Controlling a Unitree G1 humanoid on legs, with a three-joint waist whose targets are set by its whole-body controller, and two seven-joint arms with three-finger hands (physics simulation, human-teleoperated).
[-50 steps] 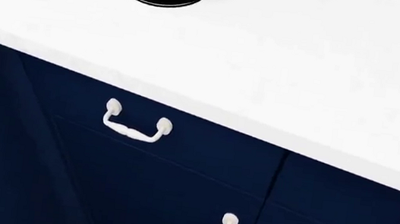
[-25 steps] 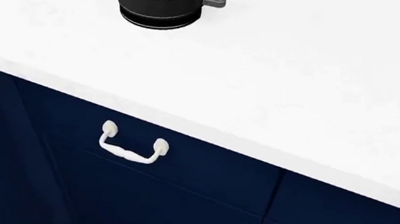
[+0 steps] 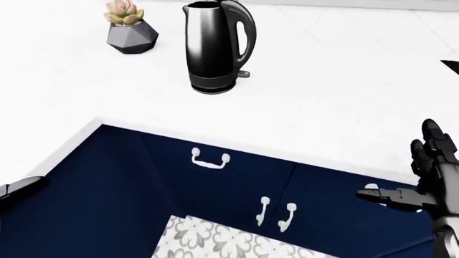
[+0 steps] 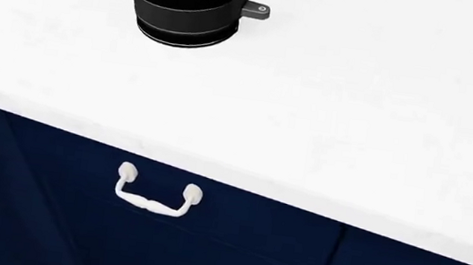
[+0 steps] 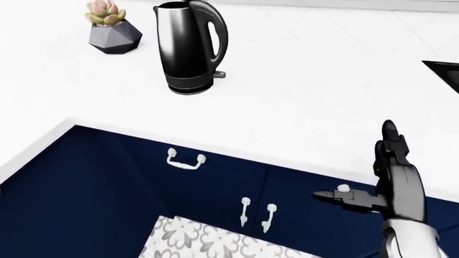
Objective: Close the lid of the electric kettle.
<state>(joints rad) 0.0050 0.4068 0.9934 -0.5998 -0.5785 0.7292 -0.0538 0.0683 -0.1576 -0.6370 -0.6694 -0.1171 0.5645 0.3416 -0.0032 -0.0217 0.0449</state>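
The black electric kettle (image 3: 215, 48) stands upright on the white counter (image 3: 323, 107), its handle facing the view's right and its top reaching the picture's upper edge. How its lid stands does not show clearly. The head view catches only the kettle's base (image 4: 183, 17). My right hand (image 5: 362, 166) hangs low at the right, in front of the blue cabinets, fingers (image 5: 391, 145) spread and nothing in them, well away from the kettle. At the left edge of the left-eye view a dark sliver of my left hand (image 3: 15, 189) shows.
A succulent in a grey faceted pot (image 3: 131, 31) sits left of the kettle. Navy cabinets below carry a white drawer handle (image 3: 210, 159) and two door pulls (image 3: 276, 212). Patterned floor (image 3: 215, 242) lies underneath. A black shape (image 5: 445, 72) cuts in at the counter's right.
In the head view the whole picture has slid downward, so the camera has moved: more of the kettle's base and counter shows, and less of the cabinets.
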